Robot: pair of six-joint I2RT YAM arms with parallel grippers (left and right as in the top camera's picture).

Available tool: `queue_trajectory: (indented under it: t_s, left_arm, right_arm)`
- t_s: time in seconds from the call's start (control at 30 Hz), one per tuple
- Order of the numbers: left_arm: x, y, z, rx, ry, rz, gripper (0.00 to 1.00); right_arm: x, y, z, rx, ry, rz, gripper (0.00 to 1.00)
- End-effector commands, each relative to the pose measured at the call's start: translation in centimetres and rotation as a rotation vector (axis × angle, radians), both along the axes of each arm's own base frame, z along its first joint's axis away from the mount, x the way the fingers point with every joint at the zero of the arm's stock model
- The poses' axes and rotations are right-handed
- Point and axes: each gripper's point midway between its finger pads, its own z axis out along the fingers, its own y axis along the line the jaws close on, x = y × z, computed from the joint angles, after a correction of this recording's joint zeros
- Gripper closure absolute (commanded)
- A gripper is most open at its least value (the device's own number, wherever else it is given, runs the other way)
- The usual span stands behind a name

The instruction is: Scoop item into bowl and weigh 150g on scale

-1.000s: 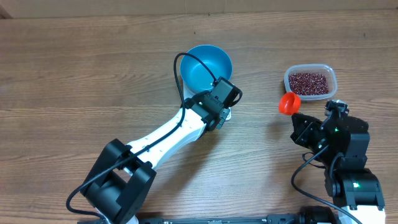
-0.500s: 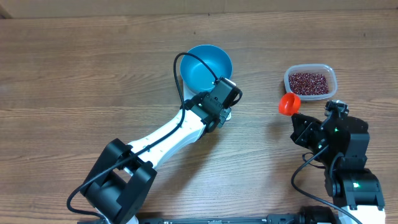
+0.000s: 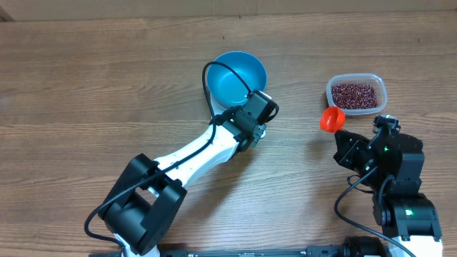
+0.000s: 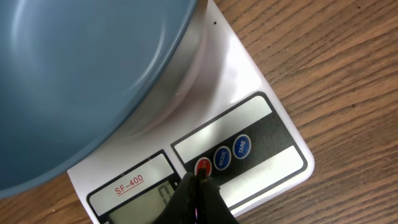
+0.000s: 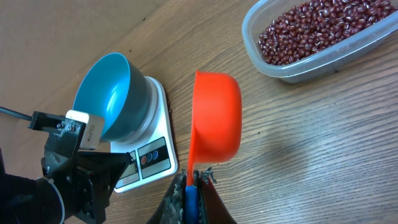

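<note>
The left gripper point(image 4: 199, 183) is pinched fully shut with nothing in it. Its joined tips point down at the red button point(image 4: 203, 165), the leftmost of three on the scale point(image 4: 261, 143). Shut fingers make a single narrow tip, which suits pushing a small button, probably to switch the scale on. Whether the tips are actually pressing the button is not clear.

The scale sits near the middle of the tabletop point(image 3: 86, 86), a little toward the far edge. The blue bowl point(image 4: 74, 81) rests on the scale's platform and is empty, so no scooping has begun.

To the right, the right gripper point(image 5: 191, 186) is clamped on the handle of an orange scoop point(image 5: 216, 115). The scoop is also empty, held above the wood between the scale and the tub point(image 5: 273, 70), apparently waiting its turn. The beans point(image 5: 311, 31) all lie in the tub, near the far right corner.
</note>
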Motion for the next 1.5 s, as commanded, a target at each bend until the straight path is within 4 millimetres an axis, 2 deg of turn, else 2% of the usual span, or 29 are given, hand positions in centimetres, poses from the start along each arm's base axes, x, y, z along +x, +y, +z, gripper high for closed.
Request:
queue_trajectory:
  t_s: [0.0,0.13,0.7,1.47]
  left_arm:
    - [-0.1,0.6,-2.1,0.043,0.027,0.002,0.96]
    - [-0.4,0.6,-3.1,0.059,0.046,0.003,0.96]
    - [0.5,0.8,-2.8,0.056,0.012,0.020,0.96]
    - [0.1,0.9,-3.0,0.064,0.028,0.017,0.96]
  right_arm:
    - [0.4,-0.3,1.6,-0.014,-0.047,-0.009,0.96]
    - [0.4,-0.3,1.6,-0.014,-0.047,-0.010,0.96]
    - [0.4,-0.3,1.6,-0.014,-0.047,-0.010,0.96]
    - [0.4,-0.3,1.6,-0.013,-0.046,-0.010,0.96]
